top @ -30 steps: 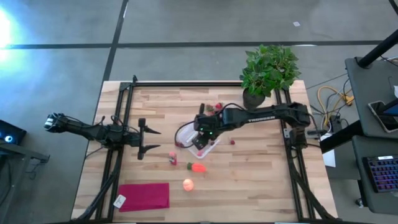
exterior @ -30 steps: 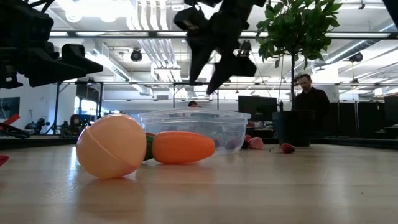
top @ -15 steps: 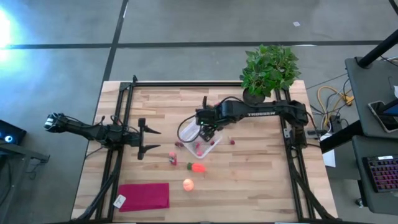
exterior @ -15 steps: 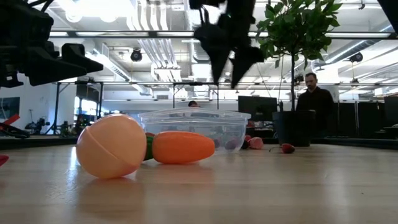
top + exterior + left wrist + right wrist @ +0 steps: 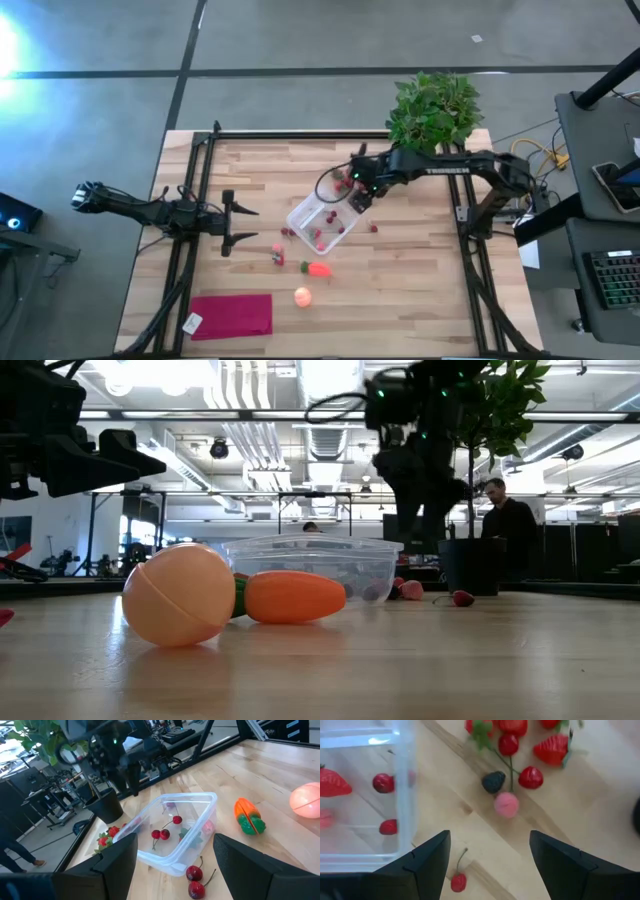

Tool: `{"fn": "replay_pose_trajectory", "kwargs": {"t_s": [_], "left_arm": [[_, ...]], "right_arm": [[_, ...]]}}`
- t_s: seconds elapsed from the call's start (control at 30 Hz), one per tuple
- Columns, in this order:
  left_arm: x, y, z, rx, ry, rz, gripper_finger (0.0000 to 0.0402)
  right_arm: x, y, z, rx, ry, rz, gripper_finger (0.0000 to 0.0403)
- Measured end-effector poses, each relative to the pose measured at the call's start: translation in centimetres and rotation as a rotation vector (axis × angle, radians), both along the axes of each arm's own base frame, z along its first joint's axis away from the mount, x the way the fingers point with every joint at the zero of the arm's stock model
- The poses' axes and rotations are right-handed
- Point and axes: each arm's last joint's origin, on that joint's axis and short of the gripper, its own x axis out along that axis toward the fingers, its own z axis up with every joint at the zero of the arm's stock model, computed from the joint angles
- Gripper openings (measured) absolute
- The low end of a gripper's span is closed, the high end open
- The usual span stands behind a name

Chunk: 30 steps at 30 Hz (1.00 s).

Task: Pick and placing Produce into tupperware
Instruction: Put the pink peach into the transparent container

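Note:
The clear tupperware (image 5: pixel 320 225) sits mid-table and holds a few red berries (image 5: pixel 161 834) and a strawberry (image 5: pixel 330 775). My right gripper (image 5: pixel 358 196) hovers open just past the tupperware's far right corner. Below it on the wood lies a loose cluster of cherries, a dark berry (image 5: pixel 493 781) and a pink berry (image 5: pixel 506 804). The carrot piece (image 5: pixel 318 268) and the pale orange round fruit (image 5: pixel 302 295) lie on the table near of the tupperware. My left gripper (image 5: pixel 240 225) waits open at the table's left.
A potted plant (image 5: pixel 430 115) stands at the far right, close behind my right arm. A magenta cloth (image 5: pixel 232 314) lies at the near left. Stray berries lie left (image 5: pixel 278 253) and right (image 5: pixel 373 227) of the tupperware. A person (image 5: pixel 500 520) stands in the room behind.
My right gripper has moved from above the tupperware's near right part toward the far right, past its corner and toward the plant. The tupperware and the produce on the table have stayed where they were.

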Motion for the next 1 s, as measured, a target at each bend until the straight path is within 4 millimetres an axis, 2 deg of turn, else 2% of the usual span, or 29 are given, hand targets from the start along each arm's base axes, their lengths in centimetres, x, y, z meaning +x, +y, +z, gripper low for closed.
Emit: {"fn": "replay_pose_trajectory", "kwargs": {"t_s": [0.13, 0.27, 0.5, 0.7, 1.0], "left_arm": [[0.0, 0.0, 0.0, 0.000, 0.000, 0.000, 0.0247], [0.0, 0.0, 0.0, 0.001, 0.003, 0.000, 0.0247], [0.1, 0.0, -0.2, 0.005, 0.022, 0.000, 0.0247], [0.1, 0.0, -0.2, 0.006, 0.024, 0.000, 0.0247], [0.1, 0.0, -0.3, 0.006, 0.027, 0.000, 0.0247]], "right_arm": [[-0.9, -0.8, -1.3, 0.012, -0.008, -0.036, 0.0263], [-0.5, -1.1, -3.3, -0.033, 0.016, -0.037, 0.0263], [0.0, -1.4, -6.5, -0.100, 0.057, 0.061, 0.0261], [-0.5, -1.6, -7.6, -0.110, 0.083, 0.122, 0.0247], [-0.4, -1.4, -8.3, -0.094, 0.019, 0.215, 0.0212]]}}
